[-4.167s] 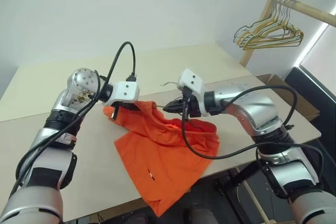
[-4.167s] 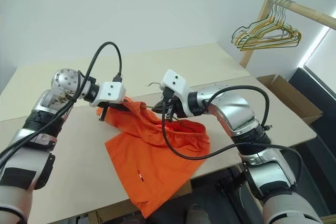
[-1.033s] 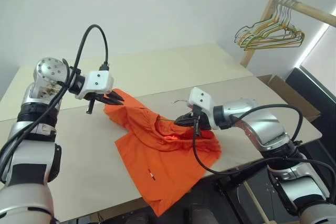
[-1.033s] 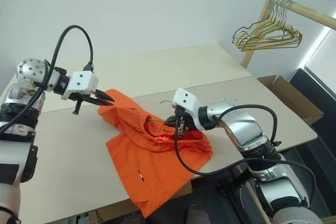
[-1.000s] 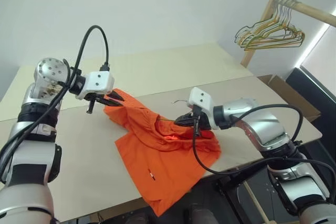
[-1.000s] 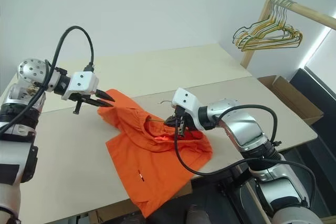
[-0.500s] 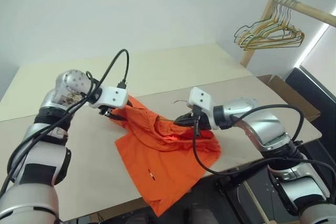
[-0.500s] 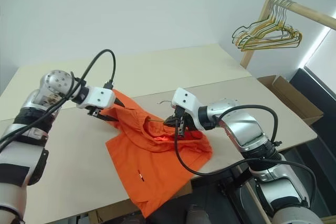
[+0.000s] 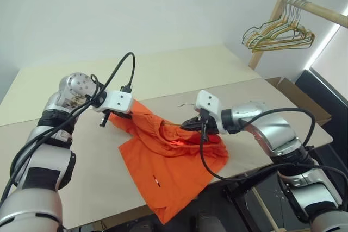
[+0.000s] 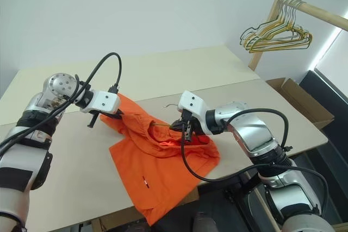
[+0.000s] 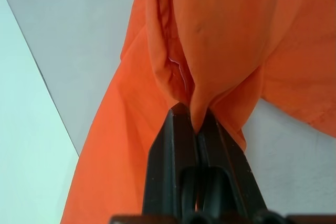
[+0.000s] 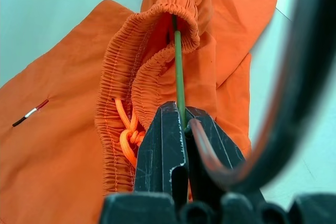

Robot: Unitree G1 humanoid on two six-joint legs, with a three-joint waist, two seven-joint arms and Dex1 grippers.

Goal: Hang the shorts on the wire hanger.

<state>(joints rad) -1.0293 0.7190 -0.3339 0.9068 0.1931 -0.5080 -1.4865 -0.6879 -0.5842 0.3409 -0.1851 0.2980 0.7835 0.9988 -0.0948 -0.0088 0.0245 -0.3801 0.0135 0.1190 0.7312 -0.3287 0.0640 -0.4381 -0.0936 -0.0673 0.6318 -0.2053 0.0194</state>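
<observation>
Where shorts (image 9: 163, 156) overhang beige table (image 9: 179, 69), left gripper (image 11: 195, 124) pinching fabric, right gripper (image 12: 181, 121) clamping wire hanger (image 12: 178, 72), hanger rack (image 9: 293, 17) beside wall.

The pale beige table (image 9: 179, 74) carries the orange shorts (image 9: 166, 167), one leg overhanging its near edge.

Shorts (image 9: 168, 156) bright orange, plain, no print; gathered waistband (image 12: 137, 72) same orange, drawstring (image 12: 127, 136) orange too. Small tag (image 12: 30, 113) white with red and black ends. Wire hanger (image 12: 179, 74) thin olive green. Gripper fingers (image 12: 164, 145) black. Table (image 9: 179, 74) pale beige. Wall (image 9: 136, 9) white-grey. Hanger cluster (image 9: 280, 33) on the light wood rail (image 9: 318, 9) gold and green.
</observation>
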